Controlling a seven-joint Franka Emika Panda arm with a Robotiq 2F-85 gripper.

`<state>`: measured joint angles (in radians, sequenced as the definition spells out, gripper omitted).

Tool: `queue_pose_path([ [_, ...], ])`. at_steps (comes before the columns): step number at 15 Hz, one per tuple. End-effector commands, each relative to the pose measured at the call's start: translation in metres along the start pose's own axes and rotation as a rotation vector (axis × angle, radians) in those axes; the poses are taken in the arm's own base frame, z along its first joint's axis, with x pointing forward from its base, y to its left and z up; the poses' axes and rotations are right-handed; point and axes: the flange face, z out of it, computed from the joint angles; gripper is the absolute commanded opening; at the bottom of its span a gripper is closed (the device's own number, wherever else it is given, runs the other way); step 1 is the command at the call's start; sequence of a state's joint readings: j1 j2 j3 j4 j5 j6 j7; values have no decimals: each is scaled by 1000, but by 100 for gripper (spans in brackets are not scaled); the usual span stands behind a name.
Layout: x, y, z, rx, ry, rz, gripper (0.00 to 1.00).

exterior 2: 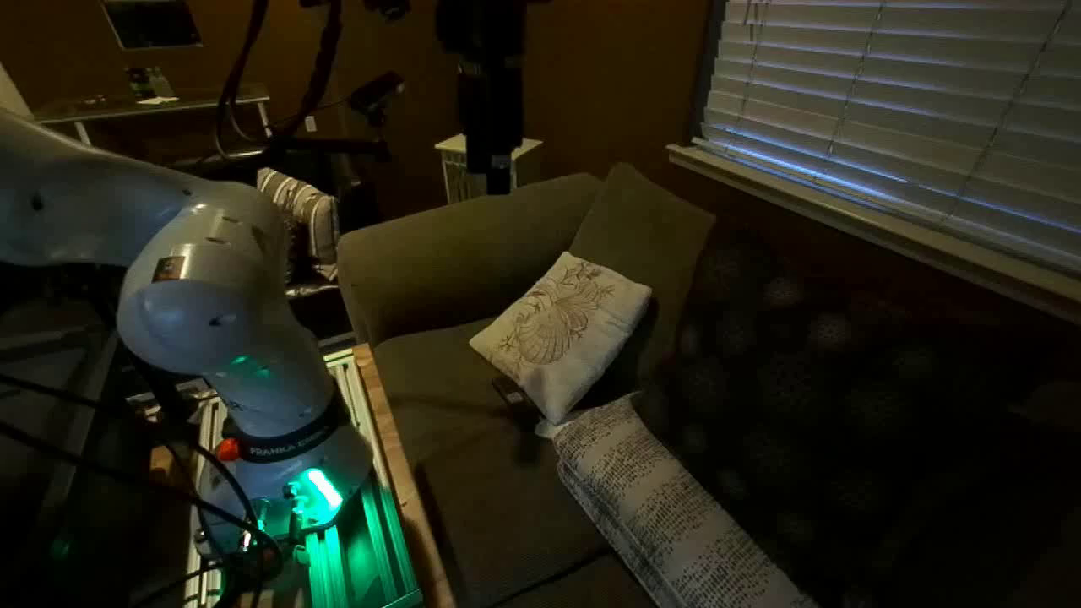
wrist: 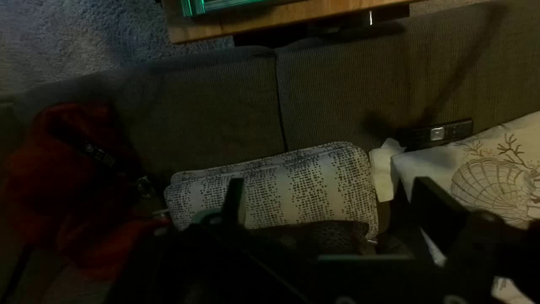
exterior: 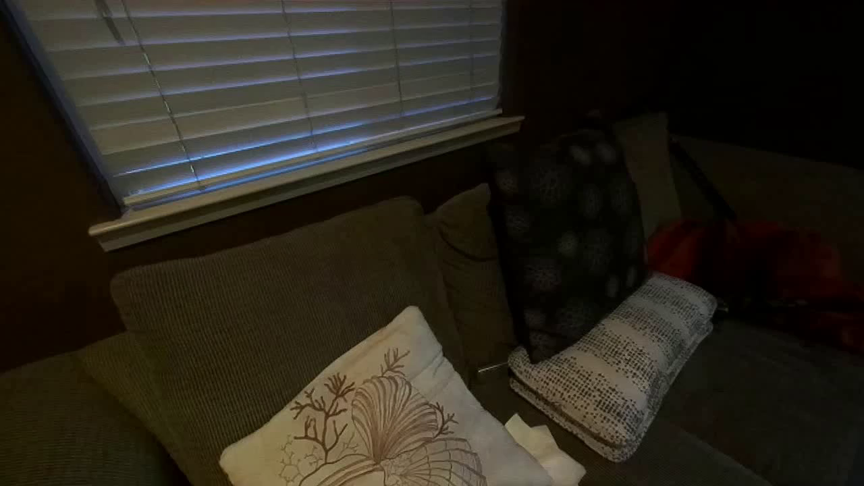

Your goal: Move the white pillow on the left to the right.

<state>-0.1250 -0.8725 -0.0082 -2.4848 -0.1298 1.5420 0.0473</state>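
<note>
Between the white pillow and a red bundle we saw an oblong dotted pillow, a dark flowered pillow upright behind it; a remote and white paper lay by the white pillow's corner. Square and shell-patterned, that pillow tilted against the ribbed couch back. We found the gripper spread wide, any contact too dark to tell.

i see the square white pillow, patterned with brown shells and coral branches, leaning against the sofa back.
</note>
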Motion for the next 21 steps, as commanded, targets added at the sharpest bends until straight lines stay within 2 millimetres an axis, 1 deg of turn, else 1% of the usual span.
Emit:
queue_pose_path([
  [1, 0, 0, -1, 0, -1, 0, 100],
  [9, 0, 0, -1, 0, -1, 0, 100],
  [11, 24, -6, 12, 29, -47, 5, 100],
  [13, 48, -29, 27, 29, -76, -35, 100],
  [14, 61, -45, 36, 28, -92, -81, 100],
  [15, 73, -58, 44, 17, -102, -104, 100],
  [16, 86, -76, 52, 25, -104, -149, 100],
  [19, 120, -128, 76, 5, -111, -210, 100],
  [21, 138, -155, 87, -22, -106, -220, 100],
])
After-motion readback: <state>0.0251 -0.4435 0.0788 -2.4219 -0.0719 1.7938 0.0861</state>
